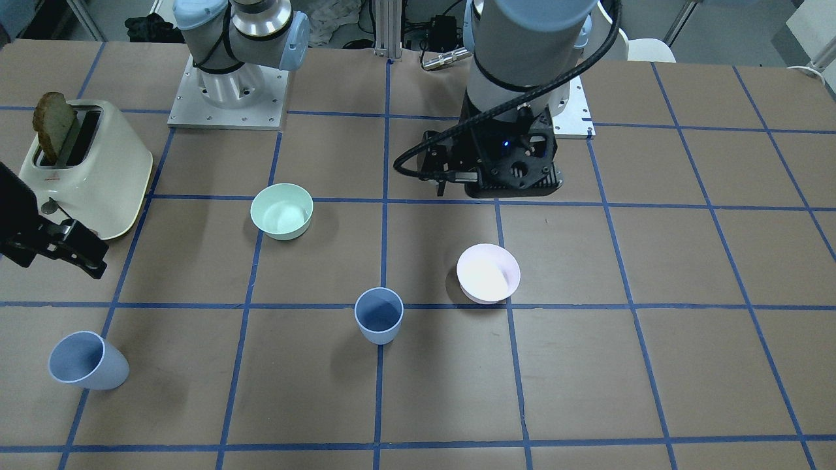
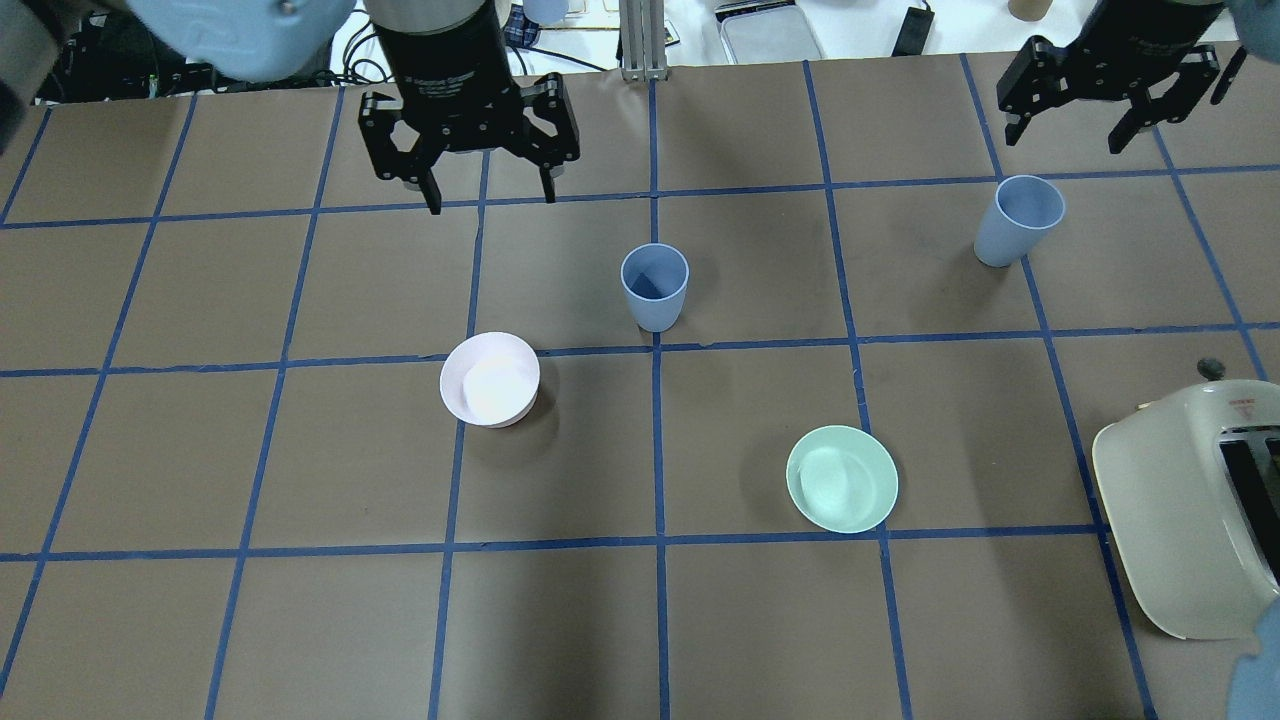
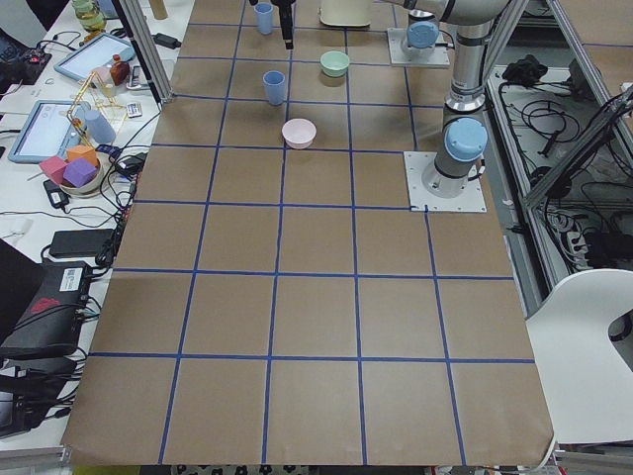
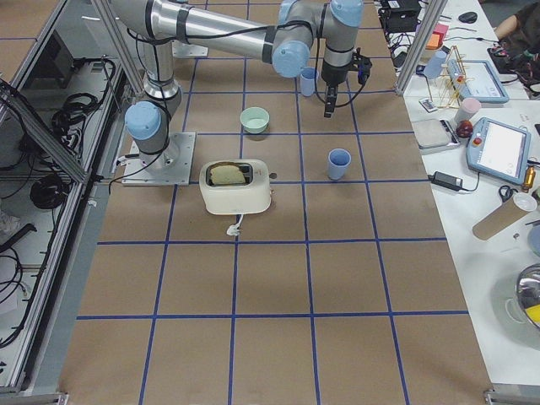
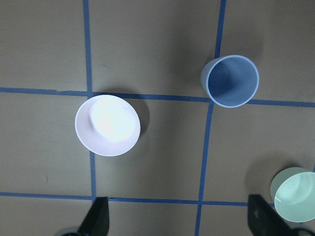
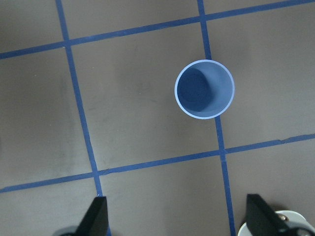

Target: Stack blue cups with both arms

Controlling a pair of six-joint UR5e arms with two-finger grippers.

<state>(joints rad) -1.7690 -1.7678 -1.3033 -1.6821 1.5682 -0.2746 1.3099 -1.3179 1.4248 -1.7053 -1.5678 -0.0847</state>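
Note:
Two blue cups stand upright on the brown table. One blue cup (image 2: pixel 655 287) is near the middle, and it also shows in the left wrist view (image 5: pixel 230 81). The other blue cup (image 2: pixel 1018 220) is on the far right side, and it shows in the right wrist view (image 6: pixel 204 89). My left gripper (image 2: pixel 490 200) is open and empty, held above the table a little to the left of the middle cup. My right gripper (image 2: pixel 1065 135) is open and empty, held high just beyond the right cup.
A pale pink bowl (image 2: pixel 490 379) sits near the middle cup on its left. A mint-green bowl (image 2: pixel 842 478) sits nearer to the robot, right of centre. A cream toaster (image 2: pixel 1190 510) with a bread slice (image 1: pixel 52 127) stands at the right edge.

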